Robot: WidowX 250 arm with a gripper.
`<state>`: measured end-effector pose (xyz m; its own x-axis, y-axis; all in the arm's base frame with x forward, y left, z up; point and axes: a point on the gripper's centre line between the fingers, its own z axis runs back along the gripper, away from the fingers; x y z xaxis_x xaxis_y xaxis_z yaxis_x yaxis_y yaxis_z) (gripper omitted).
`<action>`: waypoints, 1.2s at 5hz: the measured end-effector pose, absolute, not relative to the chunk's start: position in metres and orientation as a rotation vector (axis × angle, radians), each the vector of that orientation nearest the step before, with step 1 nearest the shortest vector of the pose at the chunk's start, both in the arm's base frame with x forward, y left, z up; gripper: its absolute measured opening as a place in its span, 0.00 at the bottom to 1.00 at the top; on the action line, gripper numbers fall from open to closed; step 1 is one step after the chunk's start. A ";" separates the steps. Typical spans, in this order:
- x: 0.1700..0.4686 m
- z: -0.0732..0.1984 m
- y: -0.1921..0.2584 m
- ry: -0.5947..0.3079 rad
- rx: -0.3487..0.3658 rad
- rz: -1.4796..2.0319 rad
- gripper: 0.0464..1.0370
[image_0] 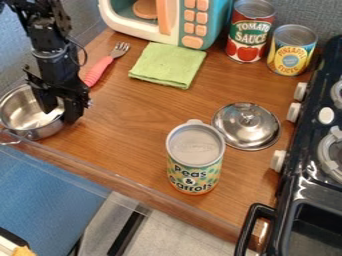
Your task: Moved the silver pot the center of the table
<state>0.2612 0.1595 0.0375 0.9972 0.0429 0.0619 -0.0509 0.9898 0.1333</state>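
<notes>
Because the silver pot [40,132] sits at the worktop's [137,117] edge, an off-centre hold could tip it over; tool [60,114] at its rim, clenched or released, cannot tell; sweeping low risks striking the can [195,157].

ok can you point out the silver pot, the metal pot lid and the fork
silver pot [20,111]: camera view, inside surface
metal pot lid [244,134]: camera view, shiny dome
fork [99,71]: camera view, pinkish-red handle
</notes>
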 end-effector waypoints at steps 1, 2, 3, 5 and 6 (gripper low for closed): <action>0.261 0.065 0.151 -0.123 0.140 0.034 0.31; 0.257 0.084 0.147 -0.159 0.146 0.024 0.10; 0.253 0.088 0.143 -0.165 0.148 0.029 0.04; 0.250 0.075 0.143 -0.127 0.163 0.070 0.47; 0.249 0.049 0.149 -0.047 0.166 0.084 0.78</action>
<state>0.2485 0.1488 0.0490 0.9954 0.0793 0.0541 -0.0872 0.9828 0.1629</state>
